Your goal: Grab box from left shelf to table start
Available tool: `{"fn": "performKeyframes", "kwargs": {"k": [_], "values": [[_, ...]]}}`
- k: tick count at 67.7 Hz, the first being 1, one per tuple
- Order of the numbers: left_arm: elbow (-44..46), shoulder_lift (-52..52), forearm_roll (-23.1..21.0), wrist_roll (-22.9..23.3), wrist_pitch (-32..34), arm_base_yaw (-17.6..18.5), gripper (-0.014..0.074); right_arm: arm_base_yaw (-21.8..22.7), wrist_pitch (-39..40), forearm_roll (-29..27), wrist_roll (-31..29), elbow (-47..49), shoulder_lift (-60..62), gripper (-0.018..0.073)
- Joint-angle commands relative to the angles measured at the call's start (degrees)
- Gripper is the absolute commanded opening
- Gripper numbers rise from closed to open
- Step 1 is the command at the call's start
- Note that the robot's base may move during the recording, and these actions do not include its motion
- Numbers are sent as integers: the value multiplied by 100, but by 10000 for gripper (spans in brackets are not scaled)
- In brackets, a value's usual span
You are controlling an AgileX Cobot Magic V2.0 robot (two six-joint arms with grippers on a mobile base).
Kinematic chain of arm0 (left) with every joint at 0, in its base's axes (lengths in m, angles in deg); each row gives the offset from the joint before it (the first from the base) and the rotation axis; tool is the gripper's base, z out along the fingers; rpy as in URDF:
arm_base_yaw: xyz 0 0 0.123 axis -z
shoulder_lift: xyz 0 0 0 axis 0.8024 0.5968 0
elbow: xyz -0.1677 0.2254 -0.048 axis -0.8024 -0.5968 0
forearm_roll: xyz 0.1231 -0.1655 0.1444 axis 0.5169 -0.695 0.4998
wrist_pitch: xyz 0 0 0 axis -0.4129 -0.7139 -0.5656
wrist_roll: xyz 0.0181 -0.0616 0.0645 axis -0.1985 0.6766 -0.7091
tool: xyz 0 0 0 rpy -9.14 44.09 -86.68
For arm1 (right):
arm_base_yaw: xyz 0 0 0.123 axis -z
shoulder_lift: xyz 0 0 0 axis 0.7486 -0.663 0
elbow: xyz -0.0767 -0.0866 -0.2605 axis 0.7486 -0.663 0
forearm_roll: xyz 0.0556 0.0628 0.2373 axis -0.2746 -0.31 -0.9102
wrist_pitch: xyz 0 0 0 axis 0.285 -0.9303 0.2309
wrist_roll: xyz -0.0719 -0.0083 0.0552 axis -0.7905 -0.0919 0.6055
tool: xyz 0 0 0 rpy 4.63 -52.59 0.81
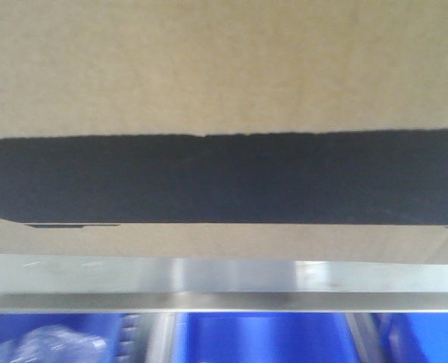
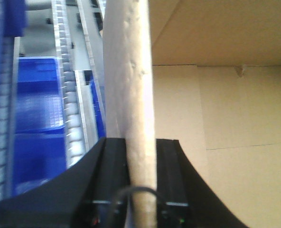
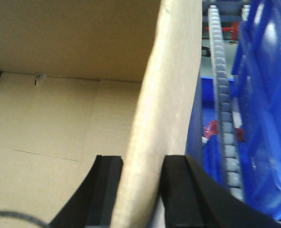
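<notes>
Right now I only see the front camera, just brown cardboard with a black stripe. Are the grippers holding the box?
Observer: Yes. The left gripper is clamped on one side wall of the box.
Operator: And the other one?
Observer: The right gripper pinches the opposite wall the same way.
Operator: Is anything inside?
Observer: The wrist cameras look into it: bare cardboard, nothing in the part they see.
</notes>
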Motion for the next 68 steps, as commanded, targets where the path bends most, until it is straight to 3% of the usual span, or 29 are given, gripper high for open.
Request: {"fn": "performKeyframes", "kwargs": {"k": [1, 68], "values": [[250, -58, -732, -104, 1290, 134, -92, -29, 818, -230, -108, 175, -90, 57], [250, -58, -732, -104, 1290, 134, -92, -29, 818, -230, -108, 175, -90, 57]]}}
